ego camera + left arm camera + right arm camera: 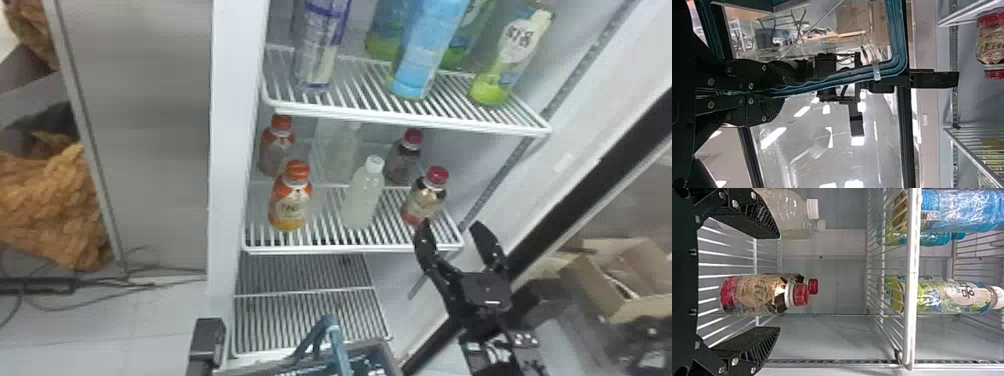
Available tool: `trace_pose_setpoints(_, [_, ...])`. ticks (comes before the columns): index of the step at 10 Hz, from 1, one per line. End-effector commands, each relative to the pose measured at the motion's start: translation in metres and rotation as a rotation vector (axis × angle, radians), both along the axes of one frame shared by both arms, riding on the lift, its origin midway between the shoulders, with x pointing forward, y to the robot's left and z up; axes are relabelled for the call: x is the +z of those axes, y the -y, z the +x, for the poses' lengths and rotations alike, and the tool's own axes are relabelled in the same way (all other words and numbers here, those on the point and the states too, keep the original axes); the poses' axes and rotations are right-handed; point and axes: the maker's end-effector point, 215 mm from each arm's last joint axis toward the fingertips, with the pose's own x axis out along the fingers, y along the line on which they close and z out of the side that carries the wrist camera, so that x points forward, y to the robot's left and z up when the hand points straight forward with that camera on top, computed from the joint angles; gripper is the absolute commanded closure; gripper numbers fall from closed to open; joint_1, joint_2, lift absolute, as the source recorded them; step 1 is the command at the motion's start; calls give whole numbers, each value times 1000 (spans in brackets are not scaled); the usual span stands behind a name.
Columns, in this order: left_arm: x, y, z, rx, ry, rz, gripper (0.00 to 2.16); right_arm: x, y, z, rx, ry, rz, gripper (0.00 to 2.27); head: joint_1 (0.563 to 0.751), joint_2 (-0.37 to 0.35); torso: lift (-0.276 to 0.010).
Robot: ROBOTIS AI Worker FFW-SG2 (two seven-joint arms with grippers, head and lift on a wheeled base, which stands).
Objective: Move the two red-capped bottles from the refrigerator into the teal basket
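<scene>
1. Starting our pick, we face the front red-capped bottle [424, 201] near the shelf's [325, 249] right edge, right gripper [451, 228] spread.
2. We should next advance and grip; our left gripper [777, 94] pinches the teal handle [867, 73].

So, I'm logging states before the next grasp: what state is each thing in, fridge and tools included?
Refrigerator, open
Front red-capped bottle, upright, capped
Rear red-capped bottle, upright, capped
Orange-capped bottles, upright, capped
White-capped bottles, upright, capped
Upper-shelf bottles, upright
Teal basket handle, raised, gripped
Left tool, shut on handle
Right tool, open, empty
</scene>
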Motion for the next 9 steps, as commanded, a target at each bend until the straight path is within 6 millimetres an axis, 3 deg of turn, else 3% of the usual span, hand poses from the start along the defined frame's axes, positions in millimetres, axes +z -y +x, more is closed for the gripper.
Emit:
trace_pose_setpoints(1, [0, 1, -1, -3, 2, 0, 1107, 0, 0, 0, 1, 1, 0, 194, 695, -350, -228])
trace_pose_setpoints(9, [4, 2, -2, -13, -3, -9, 1107, -27, 14, 27, -17, -39, -24, 193, 695, -350, -228])
